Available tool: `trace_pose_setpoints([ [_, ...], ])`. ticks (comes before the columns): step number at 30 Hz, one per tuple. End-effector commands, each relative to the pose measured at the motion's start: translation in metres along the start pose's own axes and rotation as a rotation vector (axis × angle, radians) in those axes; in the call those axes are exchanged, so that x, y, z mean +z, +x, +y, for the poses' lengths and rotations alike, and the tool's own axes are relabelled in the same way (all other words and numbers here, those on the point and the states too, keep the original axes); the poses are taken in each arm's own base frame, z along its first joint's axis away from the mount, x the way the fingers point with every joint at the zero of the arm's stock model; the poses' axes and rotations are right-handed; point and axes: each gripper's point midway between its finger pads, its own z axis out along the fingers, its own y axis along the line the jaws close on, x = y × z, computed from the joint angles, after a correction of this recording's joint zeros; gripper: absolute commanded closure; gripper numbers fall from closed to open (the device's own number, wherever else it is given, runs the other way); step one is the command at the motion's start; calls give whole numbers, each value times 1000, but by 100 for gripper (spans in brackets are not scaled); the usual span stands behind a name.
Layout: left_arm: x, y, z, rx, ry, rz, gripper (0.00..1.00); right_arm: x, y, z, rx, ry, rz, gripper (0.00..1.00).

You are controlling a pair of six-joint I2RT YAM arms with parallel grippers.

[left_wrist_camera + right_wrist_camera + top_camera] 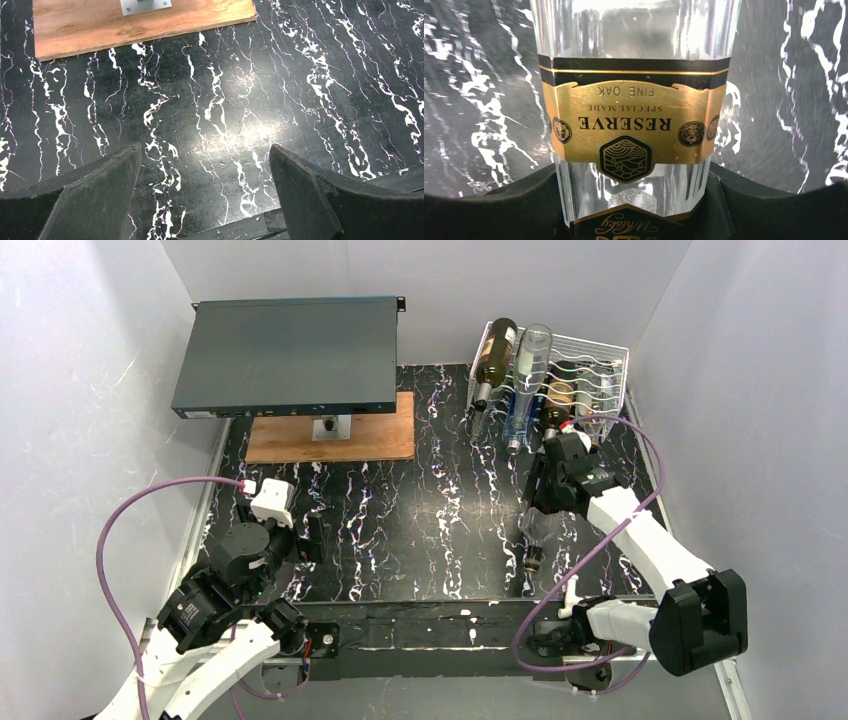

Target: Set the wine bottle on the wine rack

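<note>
Chiefly, the danger is a slip. The whisky bottle (634,125) is clear, faceted glass, smooth and probably heavy, and the right jaws grip it across the body at the gold label. Its neck trails back toward the arm's base in the overhead view. With that much length hanging to one side of the grip, the bottle could pivot between the pads (536,200) once it is carried or tilted, and it might slide out onto the worktop (420,520).

A second risk lies at the wine rack (604,346), which stands just beyond the right arm. Three bottles lie in it already, toward its left and middle, so the free cradles look to be on its right. A careless approach could knock a neighbouring bottle or push the light wire frame backward. The purple cable (640,440) loops close to the rack's near right corner and could snag on the wire.

The right jaws are partly closed and clamped on the whisky bottle, with a pad pressed to the glass on each side. Whether the bottle rests on the worktop or is lifted clear, I cannot tell. The left jaws stand fully apart over bare worktop at the near left, holding and touching nothing.
</note>
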Motion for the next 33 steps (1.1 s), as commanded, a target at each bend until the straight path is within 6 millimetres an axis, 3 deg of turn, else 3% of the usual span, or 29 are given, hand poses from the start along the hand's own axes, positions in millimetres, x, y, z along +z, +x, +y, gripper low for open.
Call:
trace_pose_setpoints([
  [1,3,0,-1,13,0,-1,1,-39,-94,36,-98,-161,-229,99],
  [11,3,1,0,12,-2,-3,1,-37,-170,26,-47,-288,-245,99],
  [16,3,1,0,12,-1,-3,1,-23,-226,-1,34,-273,-260,99],
  [19,3,1,0,13,-5,0,1,-18,-257,0,65,-301,-251,99],
  [26,7,3,-1,26,-10,25,1,6,-297,1,105,-282,-267,99],
  [33,9,4,1,30,-27,35,1,42,-336,5,92,-271,-289,99],
])
